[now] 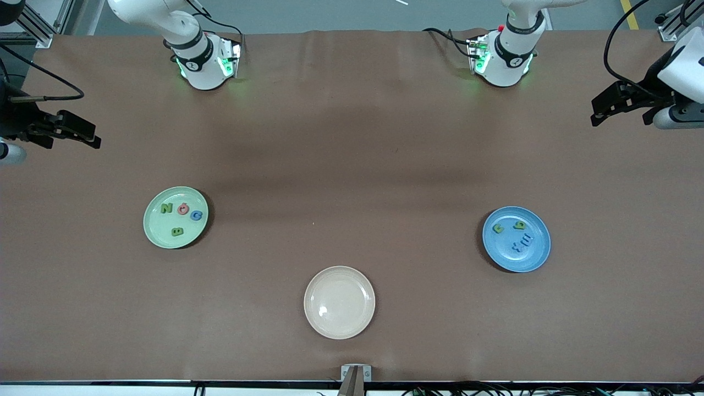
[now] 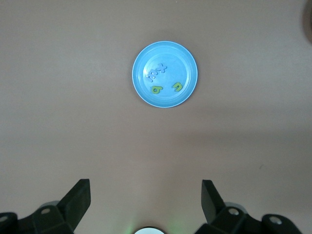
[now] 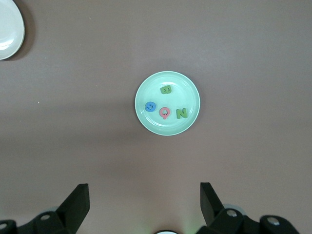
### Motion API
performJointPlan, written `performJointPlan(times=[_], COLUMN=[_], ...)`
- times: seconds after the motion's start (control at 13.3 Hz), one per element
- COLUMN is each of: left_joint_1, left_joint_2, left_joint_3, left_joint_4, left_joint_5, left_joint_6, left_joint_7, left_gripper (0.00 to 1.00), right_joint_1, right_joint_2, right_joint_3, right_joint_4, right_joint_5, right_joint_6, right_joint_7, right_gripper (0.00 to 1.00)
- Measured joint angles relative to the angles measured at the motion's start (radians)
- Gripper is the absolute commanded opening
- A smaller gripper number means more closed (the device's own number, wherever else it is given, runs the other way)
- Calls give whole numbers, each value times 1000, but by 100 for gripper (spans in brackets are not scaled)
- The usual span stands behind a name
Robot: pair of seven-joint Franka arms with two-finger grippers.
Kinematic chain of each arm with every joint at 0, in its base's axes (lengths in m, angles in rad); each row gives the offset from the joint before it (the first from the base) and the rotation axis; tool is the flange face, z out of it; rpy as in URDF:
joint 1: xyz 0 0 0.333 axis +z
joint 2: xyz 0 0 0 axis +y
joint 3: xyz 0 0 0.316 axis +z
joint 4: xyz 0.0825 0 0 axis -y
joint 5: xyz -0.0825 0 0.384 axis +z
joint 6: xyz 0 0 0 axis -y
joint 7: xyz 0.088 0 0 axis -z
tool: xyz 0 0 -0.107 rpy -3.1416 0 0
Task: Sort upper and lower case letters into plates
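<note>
Both claws are hanging empty with their fingers spread wide, which suits arms that have nothing left to carry: the left claw (image 1: 608,107) is hovering over the bare brown surface (image 1: 352,154) at the left arm's end, looking down at the blue plate (image 1: 516,239), and the right claw (image 1: 82,135) is hovering at the right arm's end, looking down at the mint green plate (image 1: 175,217). Each arm is waiting pulled back from its plate, most likely so that neither blocks the view of the result. On the mint green plate four capitals are lying flat and apart from one another: a green N (image 1: 166,208), a red round letter (image 1: 184,209), a blue G (image 1: 196,215) and a green B (image 1: 177,231). On the blue plate four small letters are lying: a green pair (image 1: 509,226) and a blue pair (image 1: 521,243) that is blending into the plate's colour and is hard to read. A cream plate (image 1: 339,302), nearest the front camera and between the other two, is holding nothing. No letter is showing loose on the surface, so the sorting is looking finished.
</note>
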Motion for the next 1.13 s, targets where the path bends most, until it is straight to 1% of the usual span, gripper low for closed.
performJointPlan(times=[0.08, 0.15, 0.23, 0.38, 0.45, 0.53, 0.6, 1.13], left_joint_1=[-1, -1, -1, -1, -1, -1, -1, 2], left_joint_2=[0, 0, 0, 0, 0, 0, 0, -1], left_joint_3=[-4, -6, -6, -6, -6, -6, -6, -2], left_joint_4=[0, 0, 0, 0, 0, 0, 0, 21], left_joint_5=[0, 0, 0, 0, 0, 0, 0, 0], left_joint_6=[1, 1, 2, 2, 3, 4, 4, 9], left_joint_7=[0, 0, 0, 0, 0, 0, 0, 0], left_gripper=[100, 100, 100, 100, 100, 100, 100, 100], right_joint_1=[-15, -58, -139, -357, -411, -431, -435, -436], right_joint_2=[0, 0, 0, 0, 0, 0, 0, 0], right_joint_3=[7, 41, 117, 335, 392, 416, 423, 427], right_joint_4=[0, 1, 1, 10, 20, 28, 33, 35], right_joint_5=[0, 0, 0, 0, 0, 0, 0, -2], right_joint_6=[0, 0, 0, 1, 1, 1, 1, 1], right_joint_7=[0, 0, -1, -1, -1, -1, -1, -1], right_gripper=[100, 100, 100, 100, 100, 100, 100, 100])
